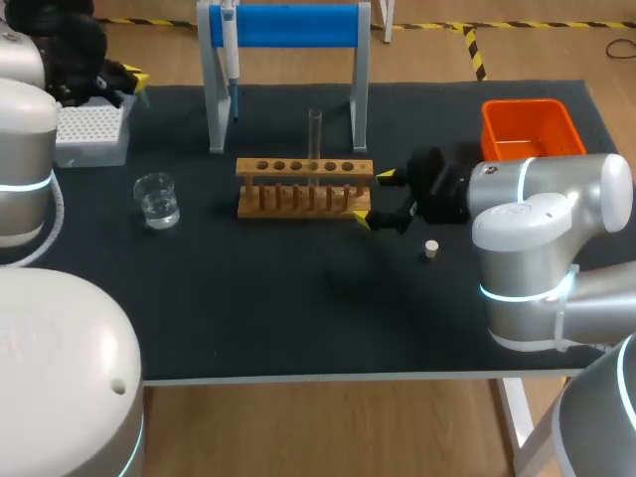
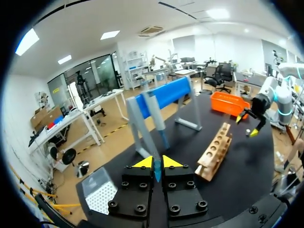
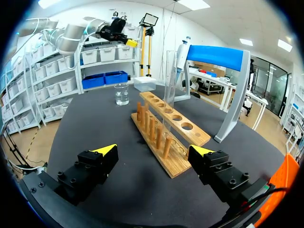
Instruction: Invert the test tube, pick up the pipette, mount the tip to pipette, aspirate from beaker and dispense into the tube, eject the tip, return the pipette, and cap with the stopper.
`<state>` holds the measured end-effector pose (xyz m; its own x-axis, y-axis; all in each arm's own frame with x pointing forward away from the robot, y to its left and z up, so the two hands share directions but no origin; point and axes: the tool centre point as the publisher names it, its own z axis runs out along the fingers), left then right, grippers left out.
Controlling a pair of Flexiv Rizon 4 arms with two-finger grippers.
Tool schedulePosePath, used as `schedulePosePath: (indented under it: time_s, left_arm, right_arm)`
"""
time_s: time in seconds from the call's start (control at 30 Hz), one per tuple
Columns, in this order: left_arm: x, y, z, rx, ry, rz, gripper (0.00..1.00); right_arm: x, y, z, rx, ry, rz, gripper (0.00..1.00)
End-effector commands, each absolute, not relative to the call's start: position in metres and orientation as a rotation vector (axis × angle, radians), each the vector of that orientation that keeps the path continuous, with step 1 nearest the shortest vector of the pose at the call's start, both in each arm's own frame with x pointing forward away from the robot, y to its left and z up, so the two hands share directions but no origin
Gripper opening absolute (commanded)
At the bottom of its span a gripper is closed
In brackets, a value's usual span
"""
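Observation:
A clear test tube [image 1: 315,139] stands upright in the wooden rack [image 1: 304,186] at mid-table. My right gripper [image 1: 378,199] is open just off the rack's right end, level with it; in the right wrist view the rack [image 3: 168,128] and the test tube [image 3: 169,78] lie ahead of my right gripper [image 3: 154,152], and nothing is between its fingers. The pipette [image 1: 230,60] hangs on the blue stand [image 1: 283,25]. A beaker [image 1: 157,200] of water sits to the left, and a small stopper [image 1: 431,248] lies near my right arm. My left gripper [image 1: 137,79] holds a small pipette tip above the tip box [image 1: 91,134].
An orange bin [image 1: 530,127] stands at the back right. The stand's legs [image 1: 215,99] rise just behind the rack. In the left wrist view the tip box [image 2: 99,190] is below my left gripper [image 2: 156,162] and the stand [image 2: 164,95] is ahead of it.

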<state>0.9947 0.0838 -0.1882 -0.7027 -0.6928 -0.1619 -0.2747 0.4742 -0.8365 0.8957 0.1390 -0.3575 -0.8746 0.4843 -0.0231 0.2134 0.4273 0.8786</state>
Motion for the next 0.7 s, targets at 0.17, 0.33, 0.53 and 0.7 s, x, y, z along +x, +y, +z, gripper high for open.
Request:
schedulePosePath:
  time_s: [0.17, 0.33, 0.53, 0.7]
  left_arm:
    - [0.92, 0.034, -0.161, -0.706, 2.371, -1.14, 0.0]
    - [0.887, -0.003, -0.156, -0.649, 2.469, -1.16, 0.0]
    - [0.856, -0.051, -0.155, -0.59, 2.609, -1.186, 0.0]
    - [0.837, -0.086, -0.159, -0.556, 2.687, -1.205, 0.0]
  right_arm:
    - [0.896, 0.138, -0.357, 0.604, 2.415, 1.424, 1.0]
    - [0.896, 0.138, -0.357, 0.604, 2.415, 1.424, 1.0]
    - [0.896, 0.138, -0.357, 0.604, 2.415, 1.424, 1.0]
    - [0.896, 0.138, -0.357, 0.604, 2.415, 1.424, 1.0]
